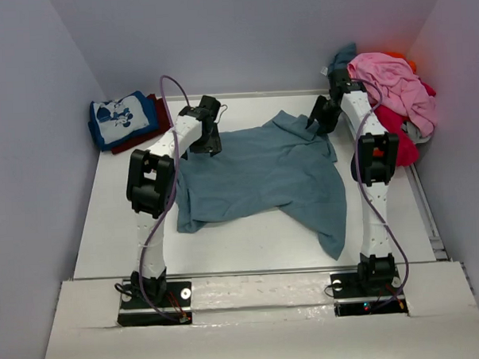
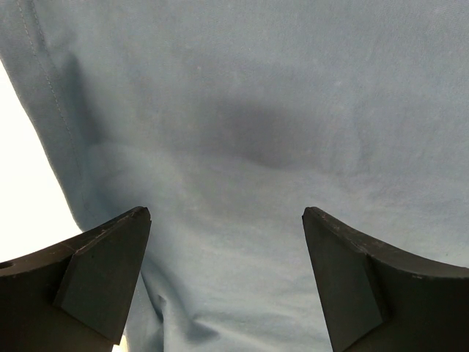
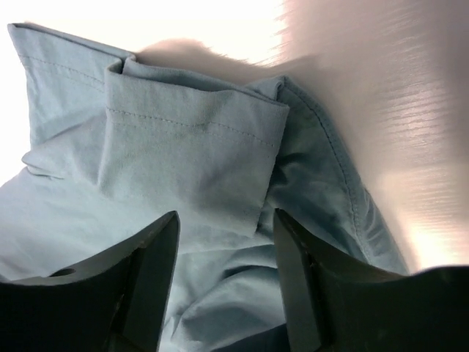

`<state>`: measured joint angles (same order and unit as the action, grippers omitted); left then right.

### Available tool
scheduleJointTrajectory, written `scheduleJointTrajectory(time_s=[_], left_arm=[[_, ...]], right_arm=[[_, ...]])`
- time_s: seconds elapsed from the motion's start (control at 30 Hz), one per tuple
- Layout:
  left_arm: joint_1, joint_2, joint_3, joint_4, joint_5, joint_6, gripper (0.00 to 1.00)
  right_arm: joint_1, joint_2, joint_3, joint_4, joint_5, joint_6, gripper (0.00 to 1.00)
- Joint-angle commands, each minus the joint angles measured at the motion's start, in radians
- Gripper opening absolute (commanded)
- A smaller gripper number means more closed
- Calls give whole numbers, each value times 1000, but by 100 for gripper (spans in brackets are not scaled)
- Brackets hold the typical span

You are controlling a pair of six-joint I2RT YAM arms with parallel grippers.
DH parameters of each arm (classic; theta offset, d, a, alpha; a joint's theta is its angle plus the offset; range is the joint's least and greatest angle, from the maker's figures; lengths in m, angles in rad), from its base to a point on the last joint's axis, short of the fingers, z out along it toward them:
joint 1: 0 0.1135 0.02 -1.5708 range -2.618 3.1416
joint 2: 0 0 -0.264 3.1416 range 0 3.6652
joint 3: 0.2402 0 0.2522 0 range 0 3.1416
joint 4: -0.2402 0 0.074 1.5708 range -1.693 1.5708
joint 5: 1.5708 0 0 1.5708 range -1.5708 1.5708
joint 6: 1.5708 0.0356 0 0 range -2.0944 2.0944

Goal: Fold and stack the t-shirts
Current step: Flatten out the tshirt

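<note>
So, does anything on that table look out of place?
The slate-blue cloth t-shirt lies rumpled and askew in the middle, one sleeve doubled over. Unfolded pink and red shirts sit heaped in the far right corner.

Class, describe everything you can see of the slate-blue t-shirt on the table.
The plain slate-blue soft cloth t-shirt lies unfolded and rumpled mid-table on the white table, one corner trailing toward the near right. A stitched sleeve hem is doubled over at its far right, below the half-open right tool; the open left tool is above its far left edge.
</note>
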<state>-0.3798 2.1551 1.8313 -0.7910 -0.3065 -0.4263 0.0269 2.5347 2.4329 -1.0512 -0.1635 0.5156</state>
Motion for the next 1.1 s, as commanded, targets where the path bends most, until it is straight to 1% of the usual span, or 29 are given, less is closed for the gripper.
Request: scheduleJointTrajectory(time_s=[0.0,0.03,0.07,0.13,0.4,0.47,0.53,0.6,0.63,0.73,0.93,0.97,1.0,1.03,1.07], left_arm=[[-2,-26,19,-22,-9,17,98],[-2,-29,13,-22,-8,18,98],[-2,-32,8,-19,-9,17,98],[-2,-37,0,-17,-8,20,98],[-2,-54,-38,-5,-5,23,98],[-2,-54,-32,-10,-2,24,98],[-2,-57,-30,-10,-5,26,98],[-2,-58,-27,-11,-8,26,98],[-2,-58,-27,-10,-8,27,98],[-2,-52,-18,-14,-8,31,98],[-2,-51,-20,-13,-8,34,98],[-2,-51,-20,-13,-8,34,98],[-2,-52,-26,-11,-8,34,98],[-2,-52,-29,-10,-8,34,98],[-2,-54,-32,-8,-9,32,98]], right_arm=[[-50,-56,-35,29,16,12,52],[-50,-56,-46,34,15,14,49],[-50,-56,-52,49,13,18,41],[-50,-47,-58,56,13,23,39],[-41,-24,-55,51,19,17,40],[-31,-14,-40,27,24,5,41],[4,1,-11,-19,62,-14,42],[13,-1,-32,-15,99,-23,43],[22,-8,-70,3,98,-19,43],[22,-7,-106,22,91,-9,43],[22,-2,-115,42,102,-12,42],[22,1,-104,42,102,-12,41],[22,9,-98,37,99,-11,31],[22,15,-86,37,99,-11,18],[22,13,-83,36,101,-9,13]])
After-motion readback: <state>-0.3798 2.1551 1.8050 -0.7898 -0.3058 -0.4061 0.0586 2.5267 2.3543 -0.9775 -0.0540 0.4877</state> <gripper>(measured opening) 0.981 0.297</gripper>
